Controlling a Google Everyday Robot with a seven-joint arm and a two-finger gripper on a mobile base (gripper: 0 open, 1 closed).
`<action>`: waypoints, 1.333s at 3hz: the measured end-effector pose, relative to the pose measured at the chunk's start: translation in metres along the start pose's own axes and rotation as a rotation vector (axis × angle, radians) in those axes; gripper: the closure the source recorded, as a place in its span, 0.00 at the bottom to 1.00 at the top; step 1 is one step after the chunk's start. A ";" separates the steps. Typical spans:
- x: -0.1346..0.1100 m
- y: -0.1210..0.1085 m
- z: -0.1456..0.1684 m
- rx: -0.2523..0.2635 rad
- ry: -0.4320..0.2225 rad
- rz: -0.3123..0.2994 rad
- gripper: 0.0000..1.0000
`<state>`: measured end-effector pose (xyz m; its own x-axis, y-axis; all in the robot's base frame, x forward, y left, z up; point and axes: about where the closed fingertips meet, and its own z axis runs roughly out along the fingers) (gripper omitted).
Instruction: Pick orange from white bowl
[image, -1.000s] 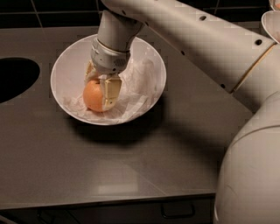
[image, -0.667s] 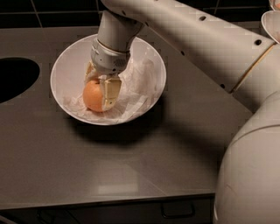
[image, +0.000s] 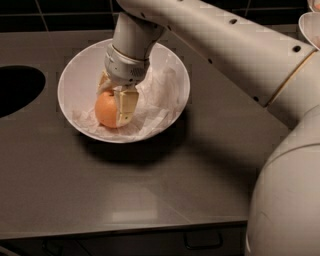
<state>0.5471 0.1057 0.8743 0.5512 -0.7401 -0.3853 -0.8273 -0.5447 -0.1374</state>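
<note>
My gripper (image: 113, 104) is down inside the bowl (image: 172, 117). Its fingers (image: 126, 104) are closed on either side of the orange (image: 103, 110), which sits low on the paper lining (image: 160, 95). The grasp looks made; lifting it clear is what's left.

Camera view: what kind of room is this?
Probably a kitchen: a grey countertop with a drawer handle below, dark tiles behind, and the gripper down in the white bowl by the orange.

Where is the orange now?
The orange sits in the left part of the white bowl, on crumpled paper, upper left of the view, with the gripper clasped around it.
</note>
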 end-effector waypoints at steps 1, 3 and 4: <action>0.000 0.000 0.000 0.000 0.000 0.000 0.99; -0.027 0.003 -0.029 0.108 0.001 -0.083 1.00; -0.061 0.008 -0.065 0.197 0.038 -0.178 1.00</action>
<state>0.5137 0.1205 0.9563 0.6903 -0.6558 -0.3056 -0.7202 -0.5827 -0.3765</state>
